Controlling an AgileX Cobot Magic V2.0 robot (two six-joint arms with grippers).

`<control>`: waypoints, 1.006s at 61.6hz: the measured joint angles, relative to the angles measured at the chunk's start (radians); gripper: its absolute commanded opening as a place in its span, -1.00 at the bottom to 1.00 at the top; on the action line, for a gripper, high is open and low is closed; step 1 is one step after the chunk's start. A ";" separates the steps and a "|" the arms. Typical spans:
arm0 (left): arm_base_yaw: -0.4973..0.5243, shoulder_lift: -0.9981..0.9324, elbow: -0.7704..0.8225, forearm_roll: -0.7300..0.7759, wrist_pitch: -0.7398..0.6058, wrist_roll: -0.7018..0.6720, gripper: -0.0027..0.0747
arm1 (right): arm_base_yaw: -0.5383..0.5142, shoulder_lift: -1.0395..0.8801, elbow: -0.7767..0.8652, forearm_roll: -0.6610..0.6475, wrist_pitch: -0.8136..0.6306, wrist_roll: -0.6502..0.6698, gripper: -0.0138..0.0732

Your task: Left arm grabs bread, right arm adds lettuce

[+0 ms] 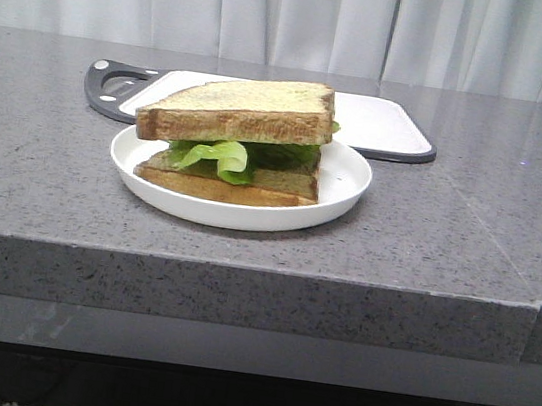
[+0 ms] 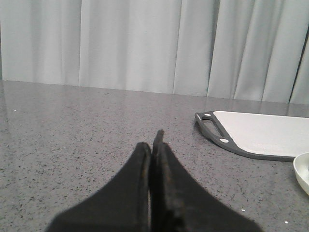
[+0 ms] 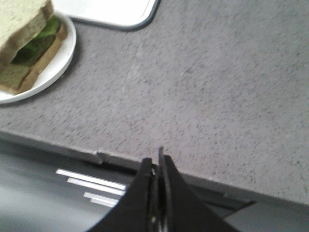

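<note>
On the white plate (image 1: pixel 344 188) lies a stacked sandwich. The thick bread (image 1: pixel 236 109) sits on top, tilted up toward the back. The green lettuce (image 1: pixel 219 155) pokes out beneath it, over a thinner slice (image 1: pixel 228 185). In the right wrist view the bread (image 3: pixel 21 17), lettuce (image 3: pixel 47 26) and plate (image 3: pixel 58 67) show at one corner. Neither arm appears in the front view. My left gripper (image 2: pixel 153 145) is shut and empty over bare counter, well apart from the plate rim (image 2: pixel 302 171). My right gripper (image 3: pixel 155 162) is shut and empty over the counter's front edge.
A white cutting board with a dark grey rim and handle (image 1: pixel 387 129) lies right behind the plate; it also shows in the left wrist view as the board (image 2: pixel 260 137). Grey curtains hang behind the speckled grey counter (image 1: pixel 468 241). The counter's front edge (image 3: pixel 116 159) drops off below the right gripper.
</note>
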 measured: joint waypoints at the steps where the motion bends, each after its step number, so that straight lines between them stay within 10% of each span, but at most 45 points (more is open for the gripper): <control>1: 0.000 0.000 0.000 0.000 0.000 0.000 -0.98 | -0.006 -0.018 0.027 0.000 -0.030 -0.006 -0.95; 33: 0.000 0.000 0.000 0.000 0.000 0.000 -0.98 | -0.162 -0.452 0.610 0.064 -0.646 -0.020 -0.95; 62: 0.000 0.000 0.000 0.000 -0.002 0.000 -0.98 | -0.196 -0.501 0.709 0.068 -0.748 -0.020 -0.95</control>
